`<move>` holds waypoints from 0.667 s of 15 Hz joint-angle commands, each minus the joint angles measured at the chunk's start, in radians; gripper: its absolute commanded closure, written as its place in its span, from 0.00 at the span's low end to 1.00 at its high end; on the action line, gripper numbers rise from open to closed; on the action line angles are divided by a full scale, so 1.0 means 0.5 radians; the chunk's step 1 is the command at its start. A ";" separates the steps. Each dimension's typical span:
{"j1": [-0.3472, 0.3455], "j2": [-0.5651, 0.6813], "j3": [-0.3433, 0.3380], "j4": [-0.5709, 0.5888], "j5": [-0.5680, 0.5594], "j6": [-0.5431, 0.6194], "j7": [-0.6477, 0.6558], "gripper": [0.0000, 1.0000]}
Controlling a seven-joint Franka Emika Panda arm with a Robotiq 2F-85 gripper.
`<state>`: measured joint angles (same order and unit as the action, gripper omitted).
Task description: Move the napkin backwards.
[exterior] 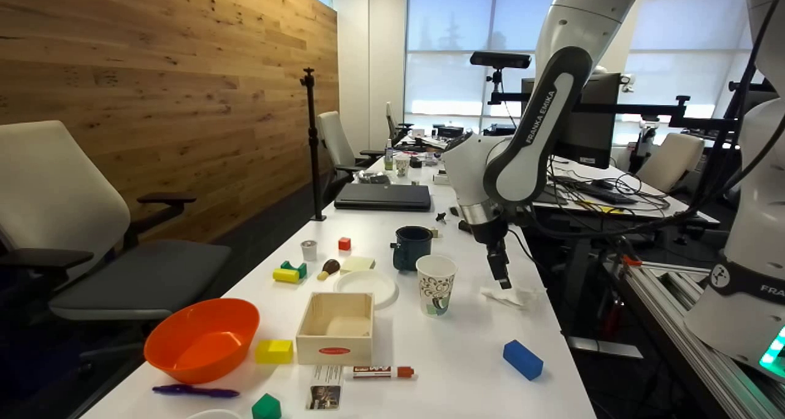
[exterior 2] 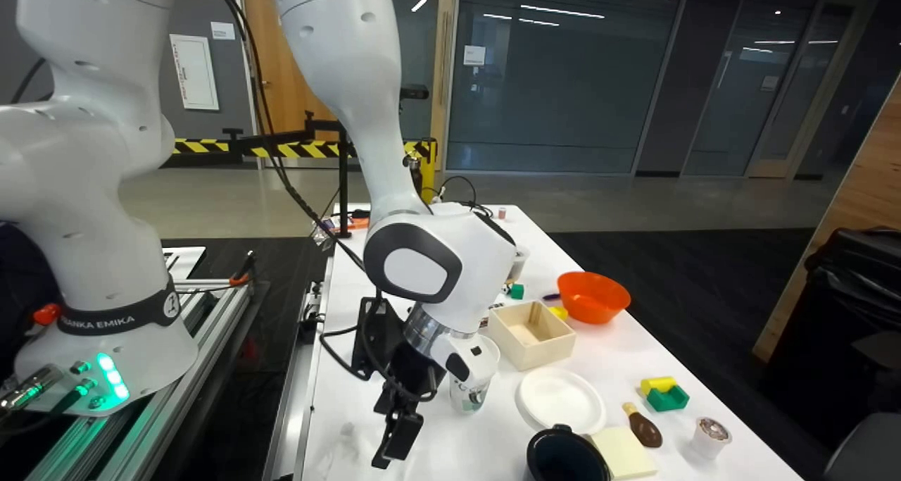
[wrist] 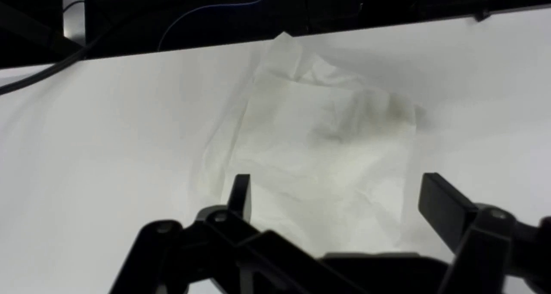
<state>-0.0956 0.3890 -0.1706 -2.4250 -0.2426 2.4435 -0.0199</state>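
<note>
Near the robot-side bench [wrist: 112, 134] edge, wide-spread empty claw [wrist: 335, 190] hangs over napkin [wrist: 318, 160]: closing too high could pinch nothing, shoving edgeward could drop it.

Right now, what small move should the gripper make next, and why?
I'd probably ease the open gripper down a little toward the napkin. In the wrist view the jaws stand wide apart with nothing gripped, and the wrinkled napkin lies on the white table, showing between and beyond them. The gripper doesn't touch it yet.
</note>
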 commanded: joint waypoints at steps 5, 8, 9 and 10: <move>-0.084 -0.144 0.025 -0.160 -0.227 -0.018 -0.685 0.00; -0.133 -0.185 0.059 -0.173 -0.207 -0.104 -0.978 0.00; -0.098 -0.066 0.047 -0.101 -0.177 -0.040 -0.811 0.00; -0.110 -0.080 0.055 -0.109 -0.176 -0.060 -0.873 0.00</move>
<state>-0.1331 0.3489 -0.1603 -2.4822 -0.3226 2.4177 -0.4638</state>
